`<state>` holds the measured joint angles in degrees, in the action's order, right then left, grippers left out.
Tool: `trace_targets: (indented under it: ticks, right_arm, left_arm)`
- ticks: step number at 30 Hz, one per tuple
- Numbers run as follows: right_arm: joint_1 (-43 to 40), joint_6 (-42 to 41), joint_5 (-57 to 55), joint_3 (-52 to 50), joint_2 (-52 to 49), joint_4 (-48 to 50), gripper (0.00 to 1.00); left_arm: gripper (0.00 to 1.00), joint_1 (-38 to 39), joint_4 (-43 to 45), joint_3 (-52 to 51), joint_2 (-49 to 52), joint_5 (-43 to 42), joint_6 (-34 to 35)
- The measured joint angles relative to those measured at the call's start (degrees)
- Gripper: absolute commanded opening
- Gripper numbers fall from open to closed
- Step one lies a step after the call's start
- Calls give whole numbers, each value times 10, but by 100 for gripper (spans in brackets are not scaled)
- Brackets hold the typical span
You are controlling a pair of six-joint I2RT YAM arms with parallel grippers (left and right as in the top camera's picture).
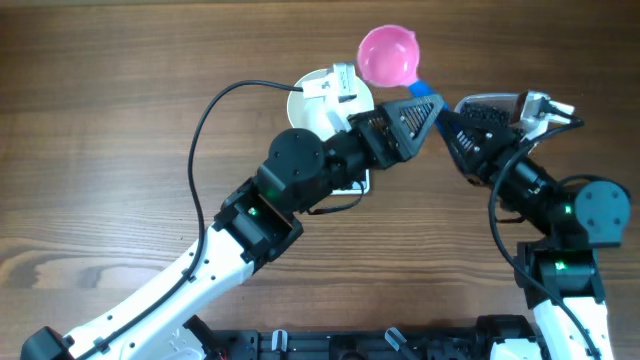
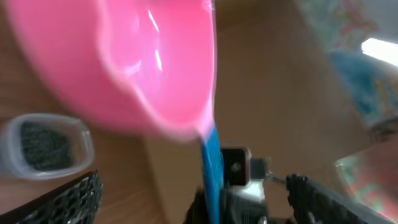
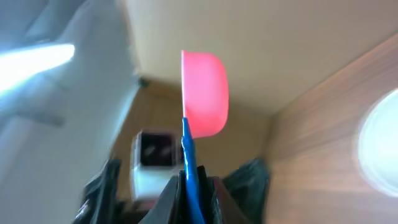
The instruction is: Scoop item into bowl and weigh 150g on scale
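Left wrist: black item (image 2: pixel 45 144) (grainy)

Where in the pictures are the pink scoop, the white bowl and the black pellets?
pink scoop (image 1: pixel 388 55), overhead view, inside of its cup.
white bowl (image 1: pixel 301 104), overhead view, bare left part.
black pellets (image 2: pixel 43 144), left wrist view, middle of the pile.

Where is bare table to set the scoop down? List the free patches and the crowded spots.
Free: the wide bare table left of the black cable and left arm; the strip between that arm and the right arm. Crowded: top centre, where the pink scoop, white bowl, open left gripper and right gripper, shut on the scoop's handle, meet.
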<state>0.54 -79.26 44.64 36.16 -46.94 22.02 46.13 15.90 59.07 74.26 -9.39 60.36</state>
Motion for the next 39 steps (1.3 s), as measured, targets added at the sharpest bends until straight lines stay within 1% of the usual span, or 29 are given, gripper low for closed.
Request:
trace_targets:
  ticks: [2,7,9,11,12,13,16,19,22,26,28,29,30,31,33,34,35,36,39]
  right_arm:
    - [-8,43,-34,0,-1,-36,5]
    - [-38,123,-72,0,-1,-71,5]
    - [-55,154,-80,7,-1,-124,4]
    - [-73,197,-86,28,-2,-202,5]
    - [-80,223,-91,47,-4,-245,5]
    - [-84,243,-93,64,-5,-274,5]
    - [-87,319,-123,140,-13,-393,5]
    - [-87,389,-159,226,-28,-503,5]
    - [-87,445,-184,294,-54,-589,5]
    - [-87,499,-198,354,-104,-672,4]
    - [-87,524,-203,375,-135,-715,4]
    - [-87,537,-205,384,-153,-736,4]
    - [-87,543,-207,389,-169,-749,5]
    - [-87,546,-208,390,-180,-753,5]
    - [-87,549,-209,391,-198,-757,5]
    - [-87,549,-210,391,-204,-757,6]
    - [-87,549,-210,391,-206,-756,7]
    - [-87,549,-212,391,-207,-755,7]
    - [-87,549,-217,394,-205,-741,5]
  left_arm:
    - [100,0,-34,0,0,0,-33]
    - [100,0,-130,0,0,0,-118]
    - [100,-4,-189,2,-3,0,-155]
    - [100,-16,-283,13,-7,4,-187]
    - [100,-21,-305,16,-8,6,-196]
    - [100,-30,-358,31,-9,12,-209]
    - [100,-61,-454,75,-10,27,-246]
    - [100,-83,-528,116,-13,40,-270]
    - [100,-96,-571,132,-18,55,-282]
    - [100,-98,-580,132,-18,63,-286]
    - [98,-96,-582,132,-18,62,-286]
    - [92,-94,-584,132,-18,60,-286]
    - [77,-91,-586,132,-17,57,-286]
    - [59,-89,-587,132,-17,56,-285]
    - [38,-84,-590,132,-17,52,-288]
    - [25,-82,-593,132,-17,50,-289]
    - [10,-82,-595,132,-17,50,-289]
    - [4,-82,-598,132,-17,50,-289]
    - [4,-82,-607,132,-13,50,-297]
